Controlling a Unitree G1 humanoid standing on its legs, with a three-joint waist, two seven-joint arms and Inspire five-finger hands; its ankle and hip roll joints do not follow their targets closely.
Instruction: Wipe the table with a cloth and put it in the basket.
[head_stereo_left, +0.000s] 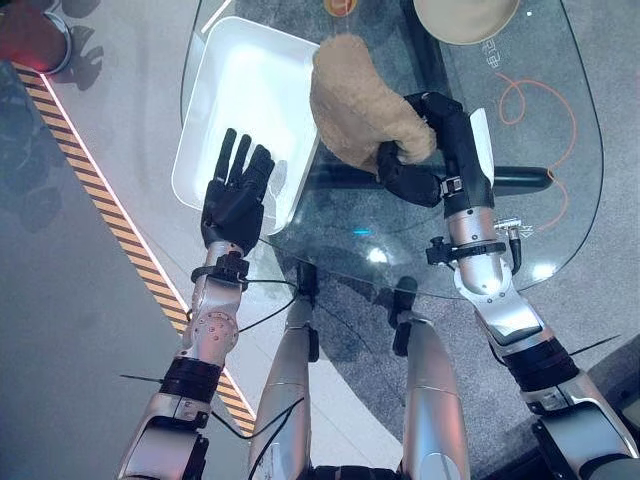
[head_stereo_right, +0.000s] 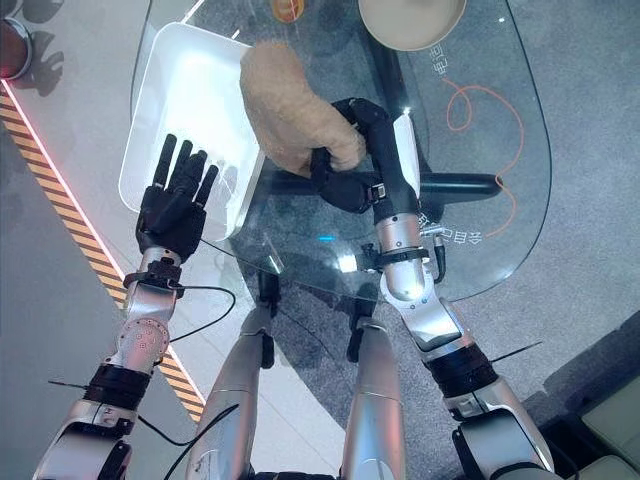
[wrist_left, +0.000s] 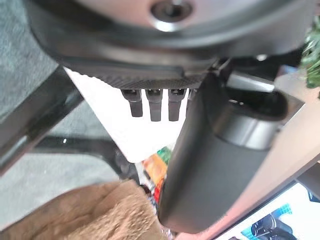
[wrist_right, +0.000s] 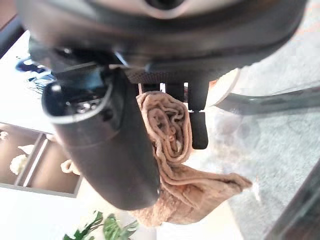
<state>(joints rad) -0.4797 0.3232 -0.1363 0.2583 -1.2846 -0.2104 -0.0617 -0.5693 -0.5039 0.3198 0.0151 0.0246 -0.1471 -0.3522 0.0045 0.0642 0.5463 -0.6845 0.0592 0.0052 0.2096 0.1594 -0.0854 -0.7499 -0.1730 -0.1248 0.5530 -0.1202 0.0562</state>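
Observation:
A tan fluffy cloth (head_stereo_left: 355, 105) hangs bunched over the glass table (head_stereo_left: 520, 200), beside the right rim of the white basket (head_stereo_left: 225, 120). My right hand (head_stereo_left: 425, 150) is shut on the cloth's lower right part; the right wrist view shows folds of the cloth (wrist_right: 172, 150) pinched between thumb and fingers. Over the basket's near edge my left hand (head_stereo_left: 238, 195) is held flat, its fingers straight and spread, holding nothing. The left wrist view shows the cloth (wrist_left: 85, 212) below that hand's straight fingers (wrist_left: 152, 102).
A beige bowl (head_stereo_left: 465, 18) stands at the table's far edge, with an orange object (head_stereo_left: 342, 6) to its left. An orange printed line loops across the glass at right. A yellow-black striped line (head_stereo_left: 90, 190) crosses the floor at left.

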